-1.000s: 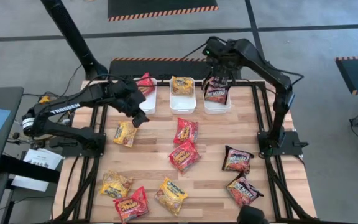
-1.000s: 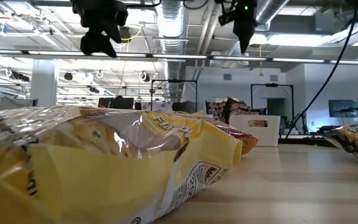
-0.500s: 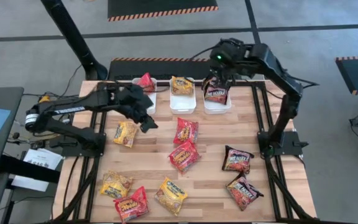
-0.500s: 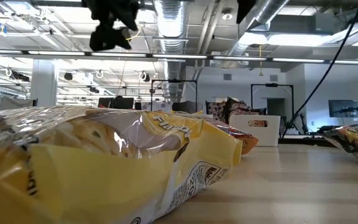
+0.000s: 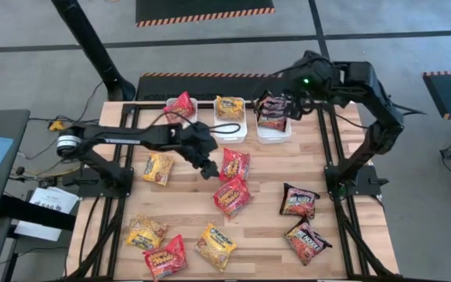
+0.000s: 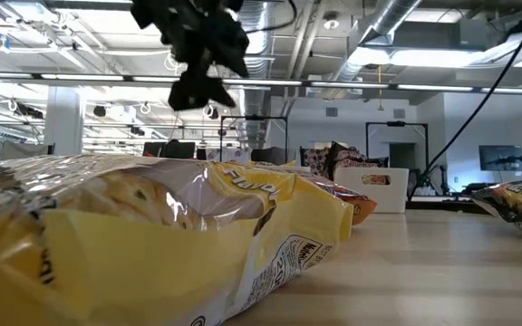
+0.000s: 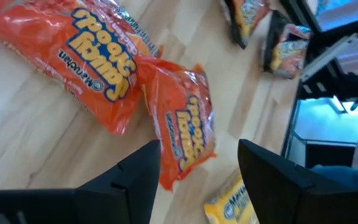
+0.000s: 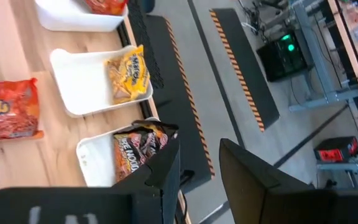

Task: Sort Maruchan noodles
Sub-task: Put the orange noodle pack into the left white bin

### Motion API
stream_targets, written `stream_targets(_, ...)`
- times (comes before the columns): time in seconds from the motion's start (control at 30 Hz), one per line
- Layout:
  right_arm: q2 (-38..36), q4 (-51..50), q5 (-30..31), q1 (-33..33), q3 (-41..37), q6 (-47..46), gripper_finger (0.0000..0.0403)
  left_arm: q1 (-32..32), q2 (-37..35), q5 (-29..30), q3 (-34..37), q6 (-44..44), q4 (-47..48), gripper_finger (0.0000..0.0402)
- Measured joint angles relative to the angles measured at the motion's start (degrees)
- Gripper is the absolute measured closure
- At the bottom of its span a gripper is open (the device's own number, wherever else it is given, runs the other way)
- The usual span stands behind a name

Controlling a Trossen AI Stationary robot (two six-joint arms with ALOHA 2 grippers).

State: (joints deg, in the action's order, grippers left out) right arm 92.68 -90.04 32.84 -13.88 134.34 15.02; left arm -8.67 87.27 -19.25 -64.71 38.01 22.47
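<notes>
The Maruchan noodles lie scattered on the wooden table. Two red packets (image 5: 233,164) (image 5: 232,196) lie at the middle, with yellow (image 5: 158,168) and dark (image 5: 299,201) ones around them. My left gripper (image 5: 208,169) hovers open just left of the upper red packet. In the left wrist view its fingers (image 7: 197,171) frame one red packet (image 7: 182,127) without touching it. My right gripper (image 8: 201,168) stands open, high beside the right tub (image 5: 273,131). A dark packet (image 5: 272,112) stands on edge in that tub.
Three white tubs stand along the far edge: the left one (image 5: 186,127) holds a red packet, the middle one (image 5: 230,129) a yellow one. Further packets lie near the front edge (image 5: 165,257) (image 5: 215,246) (image 5: 307,239). One yellow packet fills the low view's foreground (image 6: 152,235).
My left gripper has swung from the left tub toward the table's right and near side and come down over the red packets at the middle. My right gripper has risen and drawn back toward the right edge, away from the dark packet, which stays in the right tub.
</notes>
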Motion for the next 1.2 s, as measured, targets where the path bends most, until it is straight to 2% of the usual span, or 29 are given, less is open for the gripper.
stream_targets(0.57,-1.3,0.02,-0.04,4.21,0.0,-0.13,0.0266,4.69,14.25,-5.32,0.0,8.43,-7.06,0.0201)
stream_targets(0.97,-1.3,0.02,-0.04,4.19,0.0,-0.13,0.0266,5.95,15.18,-3.45,0.0,9.18,-8.05,0.0201)
stream_targets(1.2,-1.3,0.02,-0.04,4.19,-0.01,-0.13,0.0266,4.0,15.05,-5.73,0.0,9.3,-7.95,0.0201)
